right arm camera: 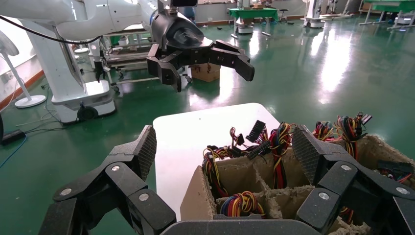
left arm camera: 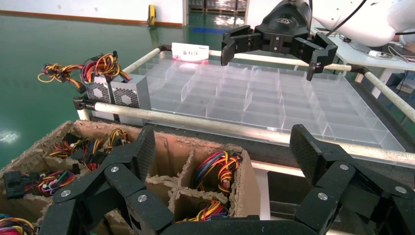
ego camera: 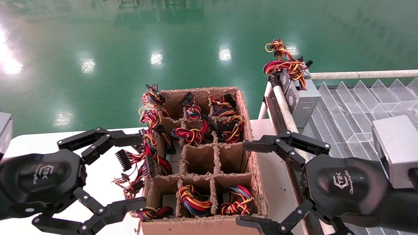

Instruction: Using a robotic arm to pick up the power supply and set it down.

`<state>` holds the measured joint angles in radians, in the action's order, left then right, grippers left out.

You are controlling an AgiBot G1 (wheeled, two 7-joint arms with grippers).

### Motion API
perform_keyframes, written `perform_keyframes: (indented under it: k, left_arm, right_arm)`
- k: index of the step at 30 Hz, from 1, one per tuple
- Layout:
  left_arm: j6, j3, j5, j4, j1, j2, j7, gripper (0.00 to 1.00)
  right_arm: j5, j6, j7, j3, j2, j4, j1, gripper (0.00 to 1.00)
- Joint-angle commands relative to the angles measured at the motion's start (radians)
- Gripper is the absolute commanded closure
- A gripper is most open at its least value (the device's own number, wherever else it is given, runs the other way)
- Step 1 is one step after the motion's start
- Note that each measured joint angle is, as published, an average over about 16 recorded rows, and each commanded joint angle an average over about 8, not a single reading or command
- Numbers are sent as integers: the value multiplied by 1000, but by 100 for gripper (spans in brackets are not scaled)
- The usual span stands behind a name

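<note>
A cardboard box [ego camera: 243,107] with paper dividers stands on the white table [ego camera: 36,140]. Power supplies sit deep in its cells, bodies mostly hidden. Only their looped red, yellow and black wire bundles show, such as one in the front row [ego camera: 195,199] and one in the second row [ego camera: 191,134]. I cannot tell one power supply from another. My left gripper [ego camera: 138,169] hangs open at the box's left wall, among loose wires. My right gripper [ego camera: 245,183] hangs open at the right wall. Both hold nothing. The left wrist view shows the open left gripper [left arm camera: 223,142] over the cells.
Two cells in the third row [ego camera: 199,160] look empty. To the right, a rail [ego camera: 284,107] edges a clear divided tray [ego camera: 352,107]. A vented grey unit with a big wire tangle [ego camera: 302,98] sits at the tray's far corner. Green floor lies beyond.
</note>
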<state>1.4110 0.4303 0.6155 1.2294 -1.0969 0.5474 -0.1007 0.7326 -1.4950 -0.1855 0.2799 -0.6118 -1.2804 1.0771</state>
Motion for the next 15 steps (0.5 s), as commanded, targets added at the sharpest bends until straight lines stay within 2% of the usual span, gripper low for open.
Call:
perform_keyframes:
  k: [1,7,8,12,15]
  left_arm:
    - [0,0,0,0,0,0,0,20]
    - [0,0,0,0,0,0,0,95]
    - [0,0,0,0,0,0,0,100]
    - [0,0,0,0,0,0,0,100]
    - [0,0,0,0,0,0,0,100]
  right_arm:
    - [0,0,0,0,0,0,0,0]
    - [1,1,0,0,-1,1,0,0]
    - [4,3,1,2,-3,2,1,0]
    - [45,25,9,21,-32,23,19,0]
    - [117,58,11,57,-78,47,51,0]
